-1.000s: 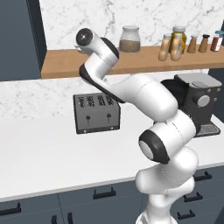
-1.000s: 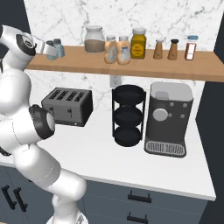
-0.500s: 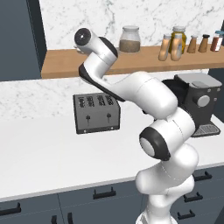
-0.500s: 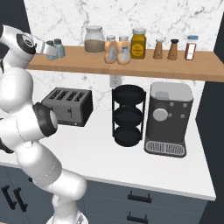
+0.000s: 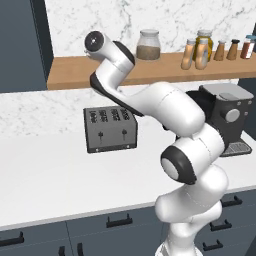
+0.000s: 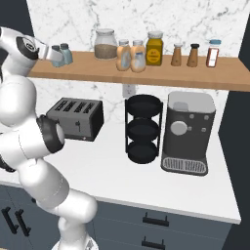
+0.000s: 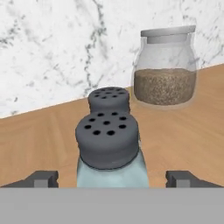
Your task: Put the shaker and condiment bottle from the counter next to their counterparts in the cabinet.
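On the shelf (image 6: 146,73), the gripper (image 7: 112,178) stands released, its two fingertips (image 7: 41,178) spread wide at either side of the near shaker (image 7: 111,151) and clear of its glass in the hand view. That shaker stands upright on the board, dark holed cap up, and a second shaker (image 7: 109,99) stands just behind it at 12 o'clock, so close that the two caps overlap in that view; whether they touch I cannot tell. The grain jar (image 7: 165,68) stands farther along at 2 o'clock from the pair, near the marble wall. From the right base view the two shakers (image 6: 62,53) sit at the left end of the shelf, right at the tip of the arm's hand (image 6: 46,51), with the jar (image 6: 105,44) next at 3 o'clock, then two amber bottles (image 6: 131,55) side by side and just beside each other. Past them at 3 o'clock stand a yellow jar (image 6: 155,48), two brown spice bottles (image 6: 185,54) and a red-labelled one (image 6: 213,52). Below the shelf, the toaster (image 6: 75,117) sits on the counter (image 6: 122,171) at 7 o'clock from the jar, with the black tiered rack (image 6: 142,129) and the coffee machine (image 6: 188,132) to its right. In the left base view the arm (image 5: 150,105) reaches up over the toaster (image 5: 110,129) to the shelf (image 5: 65,75).
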You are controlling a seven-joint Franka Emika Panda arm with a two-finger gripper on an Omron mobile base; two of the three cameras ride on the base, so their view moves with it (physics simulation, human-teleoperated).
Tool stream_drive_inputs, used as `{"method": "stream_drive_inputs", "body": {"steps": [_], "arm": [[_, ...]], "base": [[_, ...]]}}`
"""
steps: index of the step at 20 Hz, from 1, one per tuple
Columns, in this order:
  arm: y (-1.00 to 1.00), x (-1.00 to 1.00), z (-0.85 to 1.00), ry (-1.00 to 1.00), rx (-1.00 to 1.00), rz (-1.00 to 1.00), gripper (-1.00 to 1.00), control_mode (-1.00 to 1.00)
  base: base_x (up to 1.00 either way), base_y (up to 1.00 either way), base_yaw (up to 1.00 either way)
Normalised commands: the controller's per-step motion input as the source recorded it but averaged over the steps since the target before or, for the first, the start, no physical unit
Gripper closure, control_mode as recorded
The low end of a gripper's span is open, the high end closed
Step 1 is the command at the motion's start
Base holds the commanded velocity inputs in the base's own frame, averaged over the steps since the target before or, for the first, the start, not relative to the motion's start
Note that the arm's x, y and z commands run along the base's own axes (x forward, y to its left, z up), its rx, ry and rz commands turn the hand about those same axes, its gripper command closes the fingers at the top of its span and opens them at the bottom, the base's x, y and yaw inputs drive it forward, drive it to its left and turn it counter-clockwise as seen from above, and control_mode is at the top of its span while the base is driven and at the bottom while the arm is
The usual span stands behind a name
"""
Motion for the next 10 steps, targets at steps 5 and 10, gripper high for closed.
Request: {"method": "stream_drive_inputs", "body": {"steps": [5, 10], "arm": [[0.0, -0.5, 0.45, -0.21, 0.08, 0.0, -1.0, -1.0], [0.0, -0.87, 0.42, -0.2, 0.07, 0.0, -1.0, -1.0]], "base": [[0.0, 0.0, 0.0], [0.0, 0.0, 0.0]]}}
